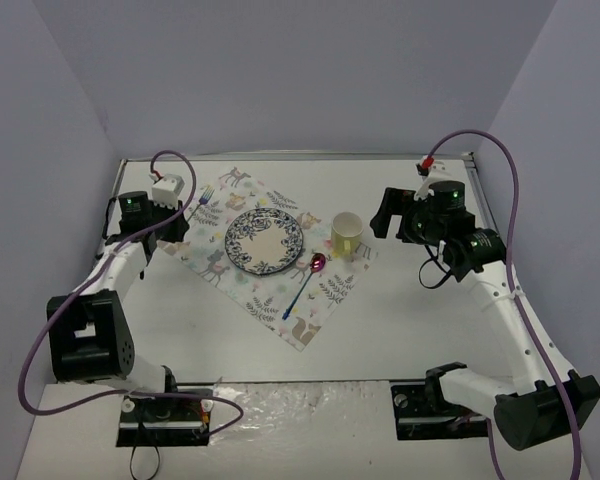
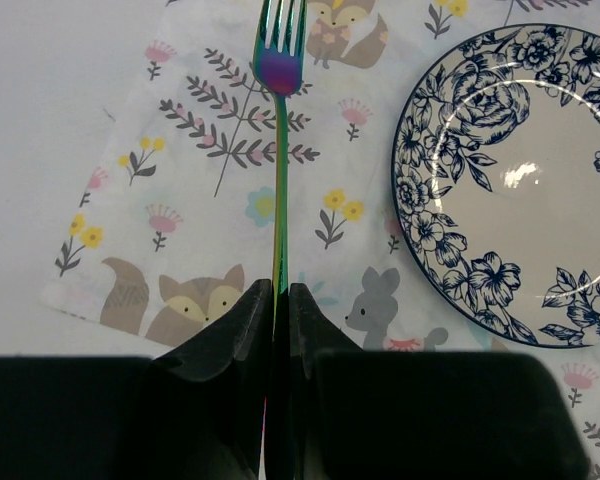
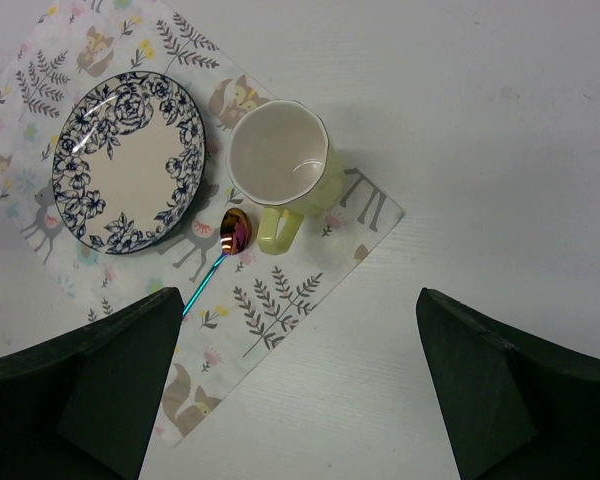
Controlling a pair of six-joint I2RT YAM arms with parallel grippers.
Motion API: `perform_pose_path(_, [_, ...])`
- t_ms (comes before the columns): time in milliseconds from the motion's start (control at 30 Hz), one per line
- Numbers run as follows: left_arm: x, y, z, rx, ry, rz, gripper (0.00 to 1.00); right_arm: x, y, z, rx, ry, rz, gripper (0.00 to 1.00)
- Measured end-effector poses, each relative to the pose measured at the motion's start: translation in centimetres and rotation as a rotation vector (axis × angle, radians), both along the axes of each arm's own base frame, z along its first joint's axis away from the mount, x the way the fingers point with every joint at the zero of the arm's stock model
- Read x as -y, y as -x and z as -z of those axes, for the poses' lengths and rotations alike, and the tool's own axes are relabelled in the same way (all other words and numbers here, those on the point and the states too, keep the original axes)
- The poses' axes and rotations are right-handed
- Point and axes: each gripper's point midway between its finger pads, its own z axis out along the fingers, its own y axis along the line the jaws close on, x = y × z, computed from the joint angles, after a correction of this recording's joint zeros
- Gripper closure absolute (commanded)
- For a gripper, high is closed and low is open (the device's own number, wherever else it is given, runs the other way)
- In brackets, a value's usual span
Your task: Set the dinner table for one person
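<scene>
dinner table (image 1: 410,320) matte white | left hand (image 2: 280,290) pinches fork (image 2: 280,70) | right hand (image 3: 300,295) spread

Left tool (image 2: 278,292) clamped tight, right tool (image 3: 298,300) spread wide, arms extended

Lab: dinner table (image 1: 410,330) between plain walls (image 1: 280,70)
</scene>
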Motion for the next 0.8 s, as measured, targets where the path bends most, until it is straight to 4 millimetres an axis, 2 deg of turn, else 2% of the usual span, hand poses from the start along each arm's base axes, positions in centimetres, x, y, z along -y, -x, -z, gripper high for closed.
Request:
perform_pose_path(200, [-0.1, -2.1, 2.3, -0.02, 0.033, 0.087, 1.0, -0.2, 0.0, 0.0, 0.009, -0.004, -0.022, 0.0])
perform_pose_path(467, [0.5, -5.5, 3.6, 0.004, 0.046, 0.184, 1.0, -0.1, 0.0, 0.6, -0.006, -0.002, -0.019, 0.0])
perform_pose_path(800, [0.5, -6.5, 6.2, -0.03, 0.043, 0.218, 1.0, -0.3, -0.6, 2.3, -0.058, 0.004, -0.026, 0.01])
